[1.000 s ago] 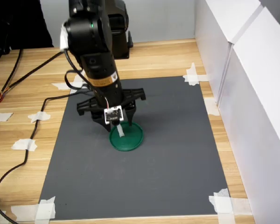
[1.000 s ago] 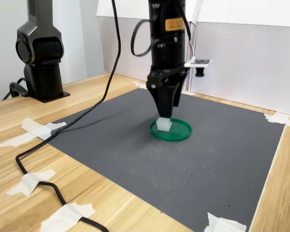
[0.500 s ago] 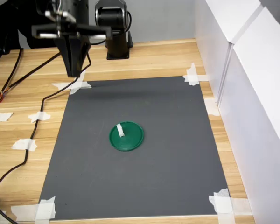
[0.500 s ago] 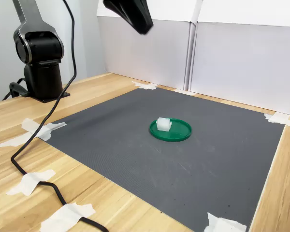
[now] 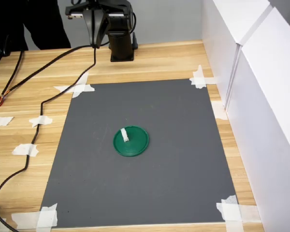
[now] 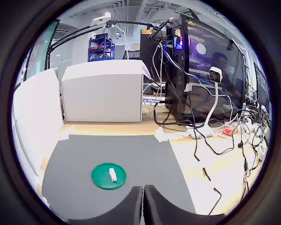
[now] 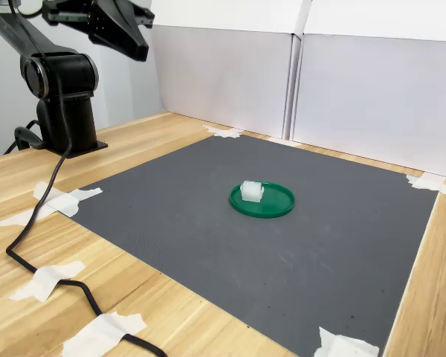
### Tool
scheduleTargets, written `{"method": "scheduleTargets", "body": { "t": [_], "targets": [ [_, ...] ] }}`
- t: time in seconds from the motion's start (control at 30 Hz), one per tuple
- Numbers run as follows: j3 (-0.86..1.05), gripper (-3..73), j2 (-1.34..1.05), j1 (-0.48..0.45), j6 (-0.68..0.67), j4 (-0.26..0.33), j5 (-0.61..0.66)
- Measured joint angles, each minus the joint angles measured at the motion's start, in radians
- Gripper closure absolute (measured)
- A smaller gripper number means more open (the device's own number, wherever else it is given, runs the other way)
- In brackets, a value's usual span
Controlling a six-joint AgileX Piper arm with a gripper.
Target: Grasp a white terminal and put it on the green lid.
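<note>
Terminal on the lid, fingers shut and empty, arm up near the desk's far edge

The fingers [image 6: 143,206] meet tip to tip in the wrist view with nothing between them, and the gripper [image 5: 94,21] hangs high beside the arm's base [image 5: 121,46] at the far edge of the desk [image 5: 34,96], well apart from the work. Out on the grey mat [image 5: 183,159], near its middle, the green lid [image 5: 131,141] lies flat with the white terminal [image 5: 125,135] resting inside its rim, off-centre toward the first exterior view's left. Judging from this, the placing looks done, and little remains to fail. The risk I see is the black cable [image 5: 48,99] trailing over the desk and beside the mat's corner: a swing of the arm could drag it across and nudge the lid, tipping the small block off.
</note>
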Motion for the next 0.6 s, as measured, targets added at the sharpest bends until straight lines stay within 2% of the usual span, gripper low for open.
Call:
{"method": "scheduleTargets", "body": {
  "t": [0.27, 0.6],
  "targets": [
    [0.13, 71.1, -0.163, 0.0, 0.0, -0.002, -0.004],
    [0.139, 71.1, -0.21, 0.0, 0.007, -0.003, -0.012]
  ]
}}
